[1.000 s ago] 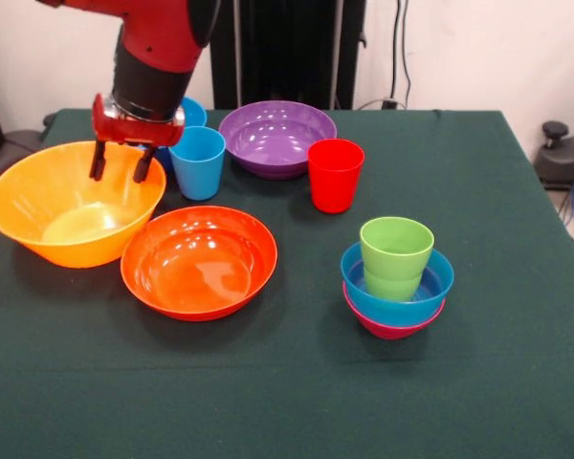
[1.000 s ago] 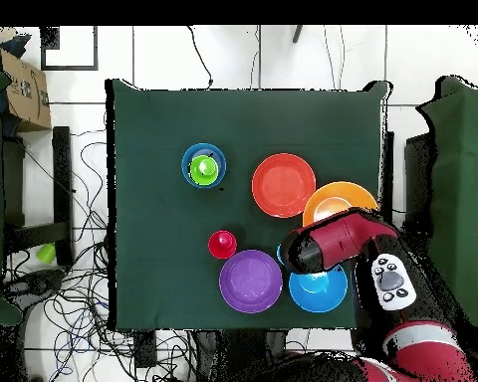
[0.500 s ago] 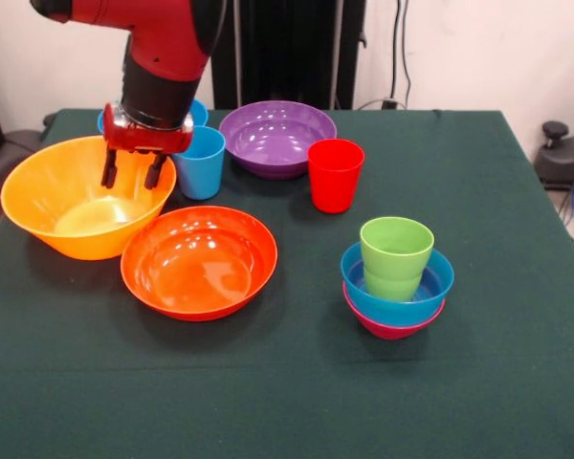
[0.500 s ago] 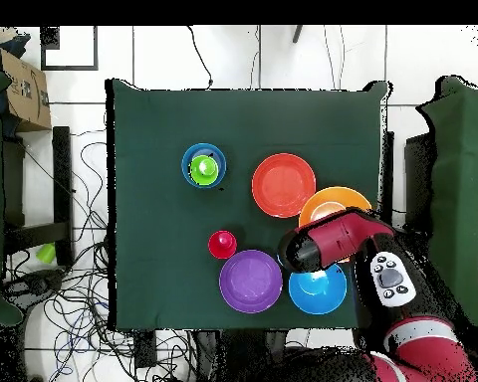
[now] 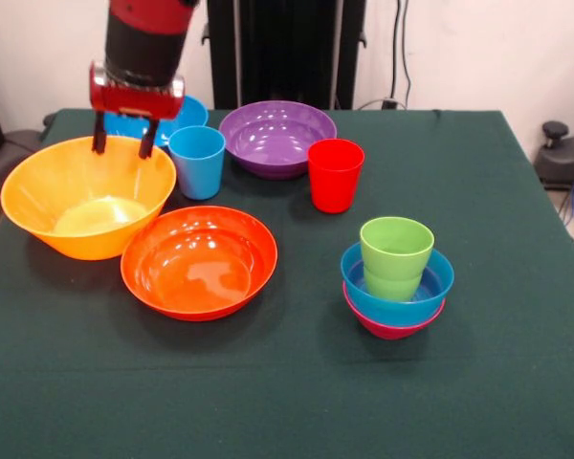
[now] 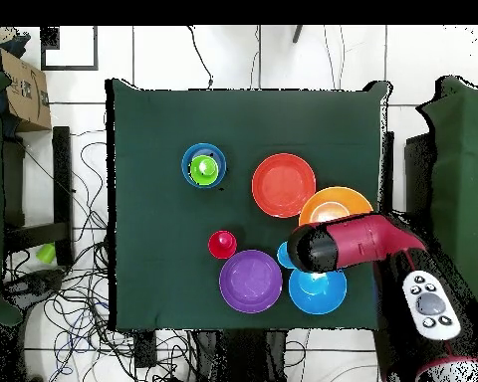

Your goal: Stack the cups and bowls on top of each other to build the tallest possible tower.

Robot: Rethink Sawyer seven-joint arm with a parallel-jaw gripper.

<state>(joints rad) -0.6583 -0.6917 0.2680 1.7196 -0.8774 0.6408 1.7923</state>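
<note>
On the left of the front view stands the very large yellow-orange bowl point(image 5: 86, 196), upright on the dark green table point(image 5: 517, 382), with nothing inside it. Above its far rim hangs the gripper point(image 5: 122, 146) of the red and black arm point(image 5: 143, 43); its two dark fingers point(image 5: 99, 143) point down with a clear gap between them, and they hold nothing — the tips are just over the rim, but I cannot tell if they touch it. Behind the gripper a large blue bowl point(image 5: 177, 115) is partly hidden by the arm. Just beside the yellow-orange bowl, on its right, is the light blue cup point(image 5: 197, 161), upright. In front of this cup, nearer to the camera, sits the red-orange bowl point(image 5: 199, 260), its rim very near or touching the yellow-orange one. Further right and back is the purple bowl point(image 5: 276, 137), and next to it the red cup point(image 5: 335, 174), upright and standing apart from the other things. To the right and closer to the camera is the tower point(image 5: 396, 282): a small magenta bowl point(image 5: 392, 328) at the bottom, a small blue bowl point(image 5: 411, 298) nested in it, and the lime green cup point(image 5: 396, 256) standing upright inside the blue one. In the overhead view the arm point(image 6: 358, 242) covers the light blue cup only partly — the tower point(image 6: 204, 166) is well apart from it, alone near the upper left of the table.
</note>
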